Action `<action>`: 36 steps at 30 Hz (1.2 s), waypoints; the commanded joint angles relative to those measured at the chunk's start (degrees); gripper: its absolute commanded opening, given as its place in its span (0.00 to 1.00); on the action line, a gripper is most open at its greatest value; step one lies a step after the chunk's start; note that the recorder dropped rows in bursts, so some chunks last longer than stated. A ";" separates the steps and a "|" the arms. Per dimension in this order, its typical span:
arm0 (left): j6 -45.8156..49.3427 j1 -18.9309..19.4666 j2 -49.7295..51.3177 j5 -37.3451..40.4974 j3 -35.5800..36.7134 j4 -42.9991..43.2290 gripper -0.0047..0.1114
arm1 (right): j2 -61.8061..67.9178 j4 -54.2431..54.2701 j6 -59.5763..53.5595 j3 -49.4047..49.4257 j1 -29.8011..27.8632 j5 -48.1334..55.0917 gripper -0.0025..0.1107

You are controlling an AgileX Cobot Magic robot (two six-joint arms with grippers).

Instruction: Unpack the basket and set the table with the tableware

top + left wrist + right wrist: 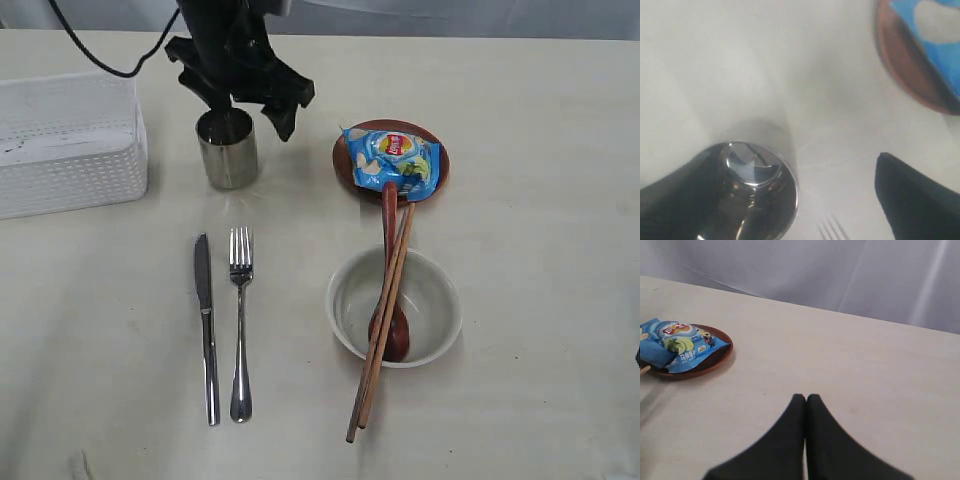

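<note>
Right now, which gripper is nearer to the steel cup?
Left. The left gripper hangs just above the steel cup, jaws open. The right gripper, jaws shut, is over the table, off past the brown plate.

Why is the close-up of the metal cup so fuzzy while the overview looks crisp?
Left wrist view: the steel cup sits very near the lens, so it, the plate and the fork tines blur; its inside shows bright reflections. Exterior view: evenly lit, sharp, only soft shadows. Right wrist view: fairly clear, the chip bag print visible.
</note>
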 commanded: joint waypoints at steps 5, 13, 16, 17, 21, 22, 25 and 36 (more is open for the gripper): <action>1.10 -0.06 -9.42 0.52 -0.22 -0.05 0.45 | -0.28 -0.09 0.13 0.16 -0.17 -0.30 0.02; 0.25 -0.06 -20.61 -0.57 -0.10 -0.05 0.05 | -0.28 -0.09 0.13 0.16 -0.17 -0.30 0.02; 0.15 -0.06 -26.00 -3.21 1.99 -1.36 0.05 | -0.28 -0.09 0.13 0.16 -0.17 -0.30 0.02; 0.01 -0.06 -28.59 -4.74 3.61 -2.33 0.05 | -0.28 -0.09 0.13 0.16 -0.17 -0.30 0.02; 0.01 -0.06 -37.14 -9.92 10.84 -4.07 0.05 | -0.28 -0.09 0.13 0.16 -0.17 -0.30 0.02; 0.01 -0.06 -39.65 -11.36 12.98 -4.24 0.05 | -0.28 -0.09 0.13 0.16 -0.17 -0.30 0.02; 0.01 -0.06 -47.12 -14.62 19.05 -4.24 0.05 | -0.28 -0.09 0.13 0.16 -0.17 -0.30 0.02; 0.01 -0.06 -74.37 -19.15 39.93 -3.96 0.05 | -0.28 -0.09 0.23 0.16 -0.17 -0.30 0.02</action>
